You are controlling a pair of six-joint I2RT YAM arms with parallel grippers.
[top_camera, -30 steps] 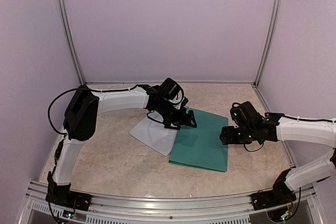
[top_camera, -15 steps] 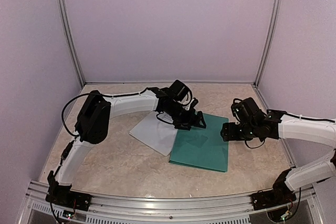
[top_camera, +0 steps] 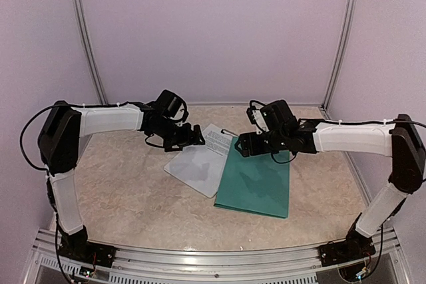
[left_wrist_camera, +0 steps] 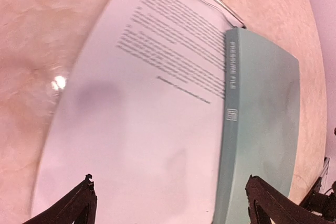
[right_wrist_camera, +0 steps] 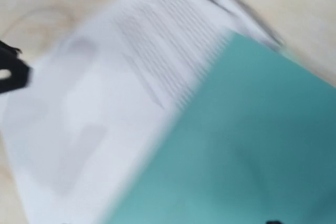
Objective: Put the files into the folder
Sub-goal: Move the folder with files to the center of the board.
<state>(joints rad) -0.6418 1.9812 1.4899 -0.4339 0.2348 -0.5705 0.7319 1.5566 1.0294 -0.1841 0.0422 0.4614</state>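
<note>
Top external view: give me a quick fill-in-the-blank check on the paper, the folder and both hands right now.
1. In the top view, the white printed paper sheet lies to the ____ of the thin dark teal-green card folder.
2. The left hand hovers with its jaws ____.
3. The right hand holds ____.
Missing words: left; open; nothing.

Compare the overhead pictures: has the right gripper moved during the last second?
Yes. The right gripper has swung left and farther from the arm bases, from beside the folder's right edge to above its far left corner.
</note>
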